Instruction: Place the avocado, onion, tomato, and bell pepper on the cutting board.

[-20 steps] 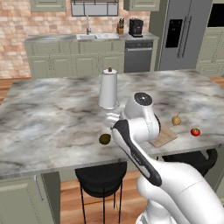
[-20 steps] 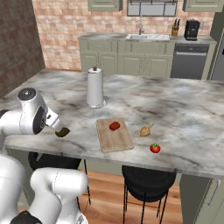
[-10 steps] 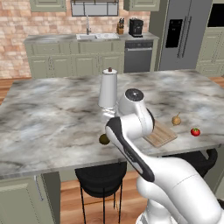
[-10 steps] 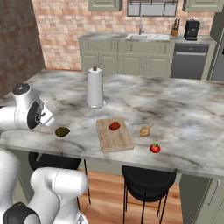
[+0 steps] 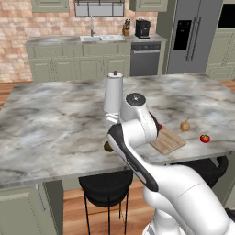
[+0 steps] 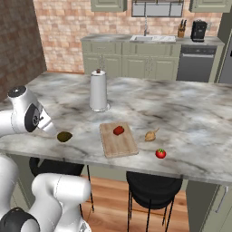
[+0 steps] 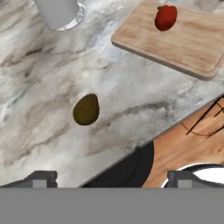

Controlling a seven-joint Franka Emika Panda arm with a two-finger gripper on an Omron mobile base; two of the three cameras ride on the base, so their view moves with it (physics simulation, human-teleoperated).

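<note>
Marble-topped kitchen island serving as the desk, with brick wall, sink and cabinets behind. The jaws stand wide apart and hold nothing; in the hand view their two dark tips rise at the bottom edge, one at each side.

Avocado: lies on the bare desk ahead of the jaws and toward the left-hand tip, clear of both tips and near the desk's front edge.

Cutting board: farther ahead of the jaws and off to the right-hand side, well apart from the avocado. The bell pepper already rests on it.

Onion: on the desk just beyond the board's far side from the jaws, not on the wood. Tomato: farther out again, near the front edge.

Paper towel roll: upright, ahead of the jaws and beyond the avocado.

Step in hand, as judged: approach to the avocado. To do it well, the jaws should be shifted until the fruit sits midway between the tips, lowered so the pads meet its widest part, and closed across the narrow axis. A rounded skin may squirt sideways under an off-centre pinch, and the nearby desk edge leaves little margin.
</note>
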